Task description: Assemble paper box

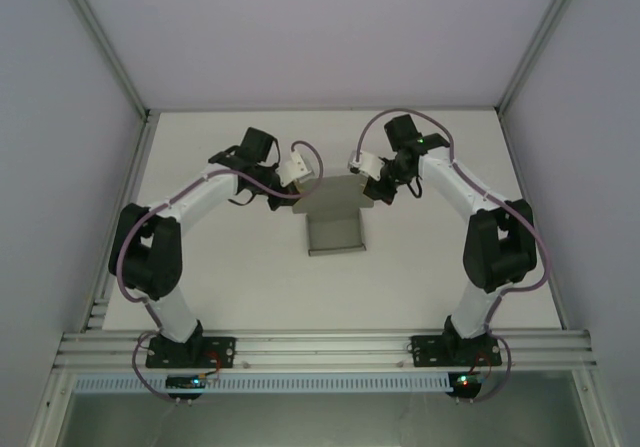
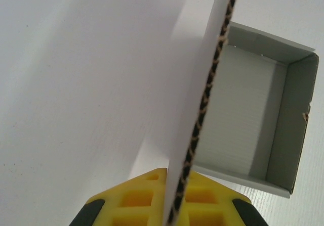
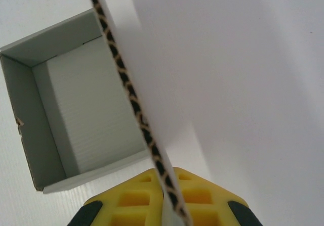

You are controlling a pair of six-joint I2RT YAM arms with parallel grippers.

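Observation:
The grey paper box [image 1: 333, 235] sits mid-table as a shallow open tray, with its wide lid panel [image 1: 335, 199] rising at the far side. My left gripper [image 1: 305, 172] is shut on the panel's left edge and my right gripper [image 1: 357, 167] on its right edge. In the left wrist view, yellow fingers [image 2: 136, 195] pinch the corrugated edge [image 2: 212, 79] at the gripper [image 2: 174, 178], with the tray [image 2: 248, 115] beyond on the right. The right wrist view mirrors this: the gripper [image 3: 164, 178] clamps the card edge [image 3: 126, 84], and the tray [image 3: 91, 109] lies to the left.
The white table [image 1: 220, 277] is bounded by pale side walls with aluminium posts [image 1: 100, 37] and a metal rail [image 1: 320, 347] at the near edge, where both arm bases are bolted. Bare table lies in front of the box and on either side.

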